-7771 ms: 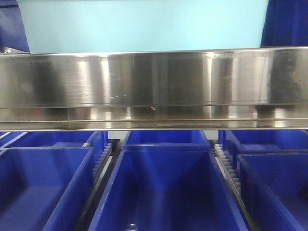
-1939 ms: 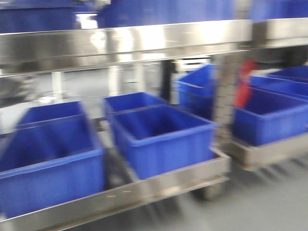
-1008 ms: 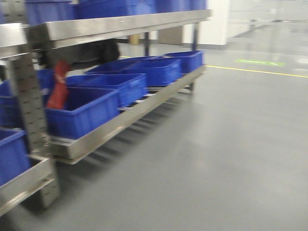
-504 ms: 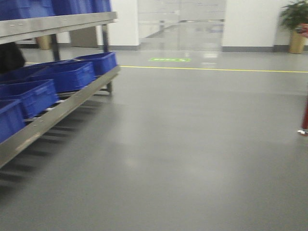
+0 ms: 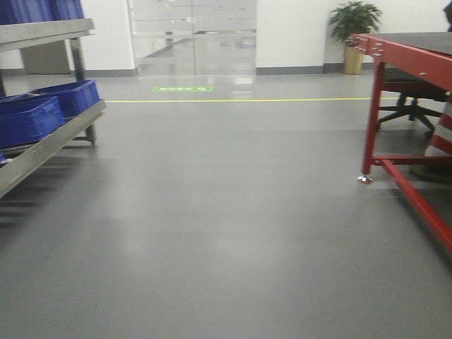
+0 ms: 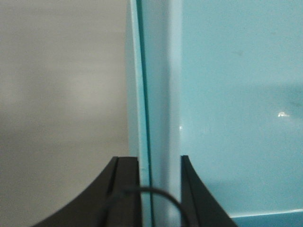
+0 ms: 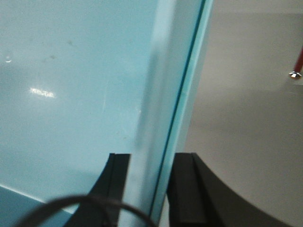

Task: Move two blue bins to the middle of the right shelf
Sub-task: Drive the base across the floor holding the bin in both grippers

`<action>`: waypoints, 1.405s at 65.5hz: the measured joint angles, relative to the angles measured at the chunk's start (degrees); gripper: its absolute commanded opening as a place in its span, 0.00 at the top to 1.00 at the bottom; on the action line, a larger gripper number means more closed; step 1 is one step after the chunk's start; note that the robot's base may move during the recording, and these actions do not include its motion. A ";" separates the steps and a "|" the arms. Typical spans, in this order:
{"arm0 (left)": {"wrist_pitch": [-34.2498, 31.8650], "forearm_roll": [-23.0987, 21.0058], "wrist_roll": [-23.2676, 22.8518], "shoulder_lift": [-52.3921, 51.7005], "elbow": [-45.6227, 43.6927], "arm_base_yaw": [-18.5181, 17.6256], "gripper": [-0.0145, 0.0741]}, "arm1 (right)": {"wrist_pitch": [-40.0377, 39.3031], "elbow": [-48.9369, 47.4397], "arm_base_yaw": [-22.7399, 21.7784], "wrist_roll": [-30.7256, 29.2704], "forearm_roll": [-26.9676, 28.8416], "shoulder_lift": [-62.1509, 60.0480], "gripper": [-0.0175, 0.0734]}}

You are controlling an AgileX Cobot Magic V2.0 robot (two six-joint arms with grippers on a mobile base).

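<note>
A pale sky-blue bin (image 6: 227,94) fills the right of the left wrist view. My left gripper (image 6: 160,163) is shut on its left wall, one black finger outside and one inside. In the right wrist view the pale blue bin (image 7: 71,85) fills the left, and my right gripper (image 7: 149,158) is shut on its right wall. The bin hangs over grey floor and is out of the front view. At the far left of the front view stands a steel rack; its shiny rail (image 5: 42,32) looks like the right shelf middle, though I cannot be sure.
Dark blue bins (image 5: 32,116) sit on the rack's bottom tier. A red-framed table (image 5: 395,106) stands at the right, its leg caster (image 7: 295,74) also in the right wrist view. Grey floor (image 5: 226,212) runs ahead to a glass door (image 5: 192,35) and a potted plant (image 5: 355,28).
The front view has swung right, from close against the rack and its dark blue bins to open floor. The rack has slid to the left edge and the red table has come in.
</note>
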 measured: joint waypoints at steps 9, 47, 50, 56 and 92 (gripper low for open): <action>0.00 0.00 0.00 0.00 0.00 0.00 0.96 | 0.00 0.00 0.00 0.00 0.00 0.00 0.98; 0.00 0.00 0.00 0.00 0.00 0.00 0.96 | 0.00 0.00 0.00 0.00 0.00 0.00 0.98; 0.00 0.00 0.00 0.00 0.00 0.00 0.96 | 0.00 0.00 0.00 0.00 0.00 0.00 0.98; 0.00 0.00 0.00 0.00 0.00 0.00 0.96 | 0.00 0.00 0.00 0.00 0.00 0.00 0.98; 0.00 0.00 0.00 0.00 0.00 0.00 0.96 | 0.00 0.00 0.00 0.00 0.00 0.00 0.98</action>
